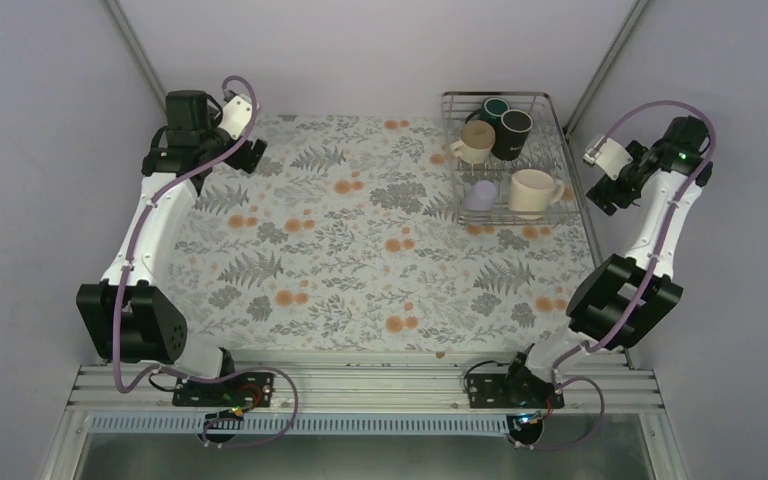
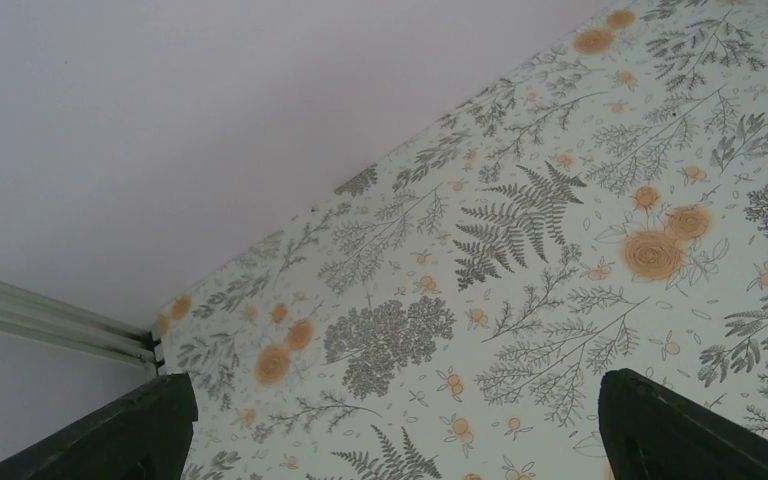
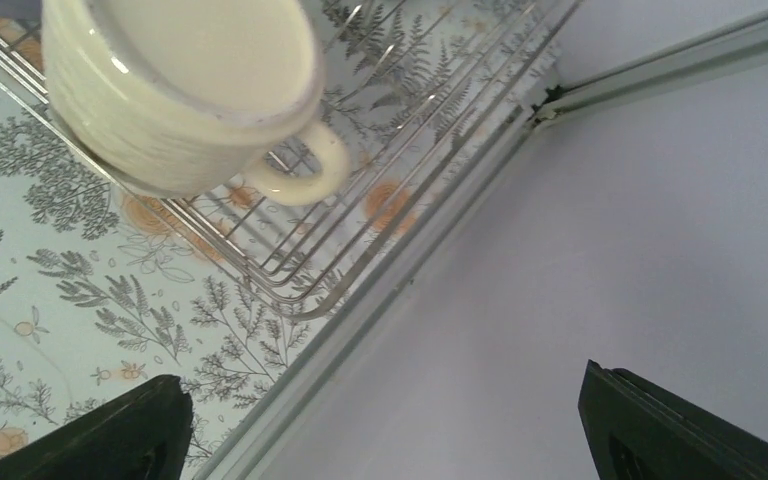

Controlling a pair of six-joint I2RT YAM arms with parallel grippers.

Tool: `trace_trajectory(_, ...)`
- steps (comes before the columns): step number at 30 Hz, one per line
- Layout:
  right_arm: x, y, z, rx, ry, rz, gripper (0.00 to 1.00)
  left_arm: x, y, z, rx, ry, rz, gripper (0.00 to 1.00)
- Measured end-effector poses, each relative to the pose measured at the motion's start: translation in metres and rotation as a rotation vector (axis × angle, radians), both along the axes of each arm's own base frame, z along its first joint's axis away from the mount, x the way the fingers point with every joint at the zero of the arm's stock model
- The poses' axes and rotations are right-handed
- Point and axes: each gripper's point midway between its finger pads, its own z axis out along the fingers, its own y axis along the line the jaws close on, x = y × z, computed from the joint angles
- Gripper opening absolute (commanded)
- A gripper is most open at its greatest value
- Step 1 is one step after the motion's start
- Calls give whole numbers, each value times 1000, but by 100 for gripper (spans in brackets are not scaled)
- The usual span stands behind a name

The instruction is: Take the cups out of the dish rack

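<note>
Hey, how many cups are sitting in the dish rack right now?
5, all in the rack: green mug at the far end, black mug just nearer, back cream mug to its left, lavender cup near left, front cream mug near right. None seems hidden.

1. The desk has a pale surface printed all over with grey ferns and orange flowers.
2. The silver wire dish rack stands directly on it, in the far right corner, just beside the right wall.
</note>
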Motion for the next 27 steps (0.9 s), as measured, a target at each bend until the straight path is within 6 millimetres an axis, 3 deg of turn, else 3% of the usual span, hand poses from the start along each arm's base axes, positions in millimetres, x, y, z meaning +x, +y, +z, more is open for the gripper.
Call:
trace_trajectory(10,1,5,-23,40,73,85,100,1,2,0,11,-3,12,100)
trace_trajectory(16,16,-3,-31,59,109,112,100,3,2,-3,12,2,12,100)
trace_trajectory(23,30,-4,-87,110,240,125,98,14,2,-18,11,24,11,100)
trace_trajectory(27,42,4,-103,122,281,153,97,18,0,-24,10,34,9,100)
